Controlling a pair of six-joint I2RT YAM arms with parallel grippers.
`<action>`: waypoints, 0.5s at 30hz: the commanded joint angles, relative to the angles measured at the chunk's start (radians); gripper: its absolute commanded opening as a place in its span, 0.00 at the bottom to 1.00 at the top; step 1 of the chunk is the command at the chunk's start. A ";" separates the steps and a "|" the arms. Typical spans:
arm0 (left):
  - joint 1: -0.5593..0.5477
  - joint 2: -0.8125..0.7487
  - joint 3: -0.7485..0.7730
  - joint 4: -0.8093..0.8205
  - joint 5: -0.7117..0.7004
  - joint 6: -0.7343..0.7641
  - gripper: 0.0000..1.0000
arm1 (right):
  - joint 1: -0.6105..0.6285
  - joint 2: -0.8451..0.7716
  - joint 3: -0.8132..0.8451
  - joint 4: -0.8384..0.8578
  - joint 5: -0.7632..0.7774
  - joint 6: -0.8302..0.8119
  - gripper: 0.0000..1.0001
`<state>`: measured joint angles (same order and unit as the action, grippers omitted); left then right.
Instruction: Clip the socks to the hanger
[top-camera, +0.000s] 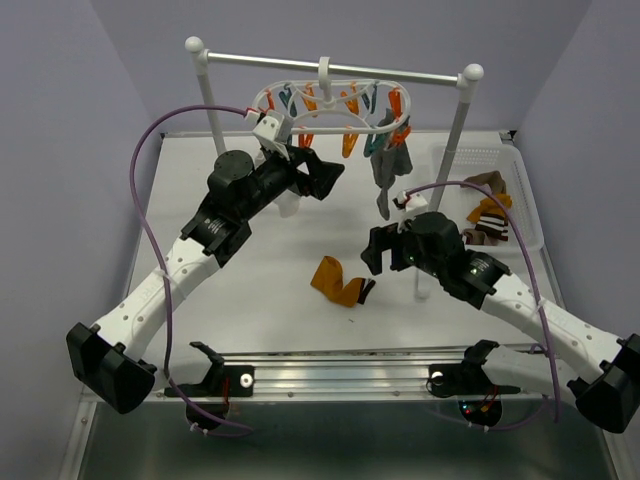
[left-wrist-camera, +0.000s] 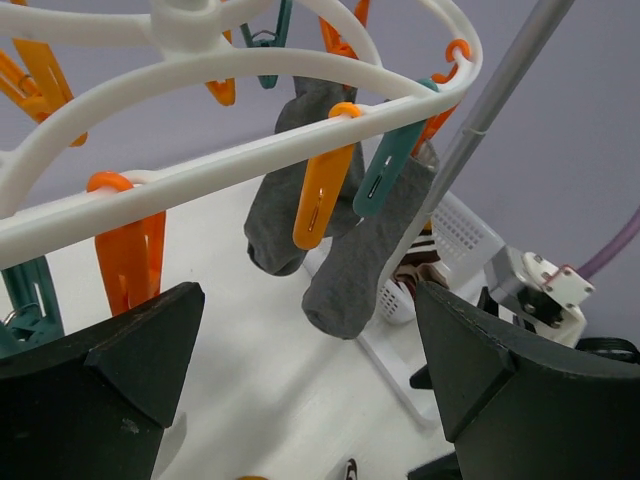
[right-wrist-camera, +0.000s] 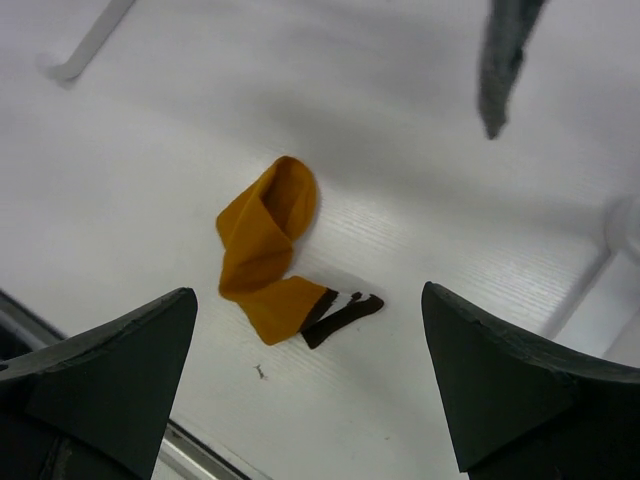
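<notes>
The white oval hanger (top-camera: 330, 108) hangs from the rail with orange and teal clips; two grey socks (top-camera: 388, 165) are clipped at its right end. In the left wrist view the hanger ring (left-wrist-camera: 250, 160) runs close above the grey socks (left-wrist-camera: 365, 255). My left gripper (top-camera: 322, 176) is open and empty just below the hanger's left part (left-wrist-camera: 310, 390). A mustard-orange sock (top-camera: 337, 280) with a dark striped cuff lies on the table. My right gripper (top-camera: 372, 256) is open and empty above and to the right of it; the right wrist view shows the sock (right-wrist-camera: 262, 250) between the fingers (right-wrist-camera: 310, 390).
A metal rail (top-camera: 330, 66) on white ball-topped posts carries the hanger. A white perforated basket (top-camera: 530, 200) at the right holds a brown striped sock (top-camera: 490, 212) and a beige one (top-camera: 485, 182). The stand's right post (top-camera: 450, 160) stands beside my right arm.
</notes>
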<state>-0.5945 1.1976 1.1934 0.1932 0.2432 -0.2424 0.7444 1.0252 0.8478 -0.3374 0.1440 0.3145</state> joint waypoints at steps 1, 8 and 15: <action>-0.005 -0.010 0.018 0.078 -0.054 -0.009 0.99 | -0.004 -0.094 0.046 0.060 -0.283 -0.078 1.00; -0.004 0.017 0.032 0.060 -0.111 -0.028 0.99 | -0.004 -0.123 0.174 0.084 -0.267 -0.075 1.00; -0.004 -0.018 -0.011 0.003 -0.041 -0.029 0.99 | -0.004 -0.011 0.151 -0.047 -0.158 -0.023 1.00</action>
<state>-0.5945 1.2198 1.1934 0.1986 0.1555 -0.2707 0.7425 0.9482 1.0069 -0.2943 -0.0834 0.2630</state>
